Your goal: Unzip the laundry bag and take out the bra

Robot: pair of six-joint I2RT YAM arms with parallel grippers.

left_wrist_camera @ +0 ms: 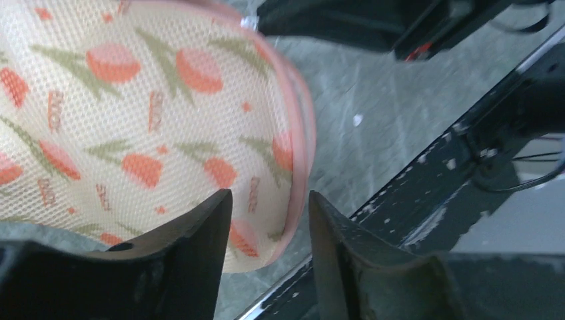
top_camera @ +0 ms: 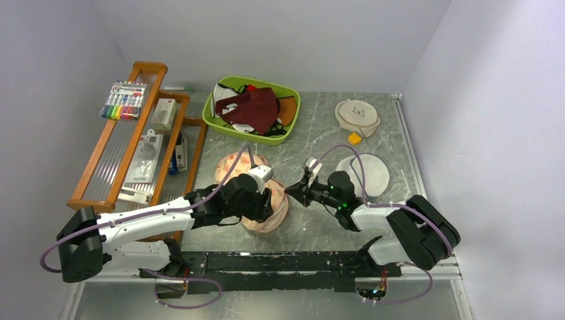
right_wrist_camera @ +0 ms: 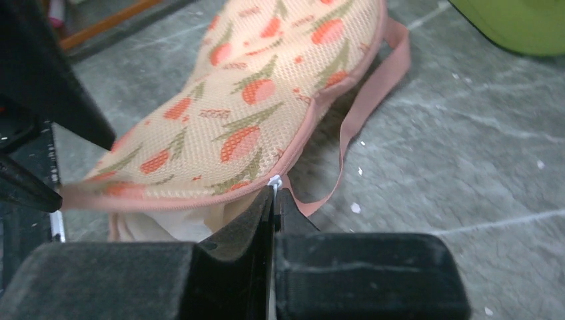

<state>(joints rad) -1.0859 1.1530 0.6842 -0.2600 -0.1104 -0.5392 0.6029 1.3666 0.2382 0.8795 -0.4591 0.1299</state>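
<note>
**Laundry bag** (top_camera: 234, 167): a peanut-shaped mesh pouch, cream with a red-orange and green leaf print and pink zip edging. It lies on the grey marbled worktop (top_camera: 313, 143) at the centre of the overhead view, its long axis running upper left to lower right. The left arm partly covers its lower lobe. A pink strap loop (right_wrist_camera: 373, 87) trails from the far end. In the right wrist view the zip is parted along the near edge. Pale material (right_wrist_camera: 170, 225) shows in the gap, and whether it is lining or the bra cannot be told.

**Right tool** (right_wrist_camera: 274, 192): fingers pressed together on a small white zip pull (right_wrist_camera: 274, 180) at the bag's edging.

**Left tool** (left_wrist_camera: 268, 198): fingers apart, one on either side of the bag's rounded pink rim, gripping nothing. Bare worktop shows between the rim and one finger.

**Green tray** (top_camera: 293, 119), upper centre: holds a maroon garment (top_camera: 256, 108) over white and black fabric pieces, with an orange item at the right end.

**Wooden rack** (top_camera: 151, 67), upper left, tiered: holds a marker pack (top_camera: 123, 101), a white box (top_camera: 163, 113) and clear packets (top_camera: 143, 160).

**Loose on the worktop, right of the tray:**
- a tan-rimmed round item (top_camera: 358, 117)
- a small yellow piece (top_camera: 355, 139)
- a plain white round item (top_camera: 370, 175) beside the right arm
</note>
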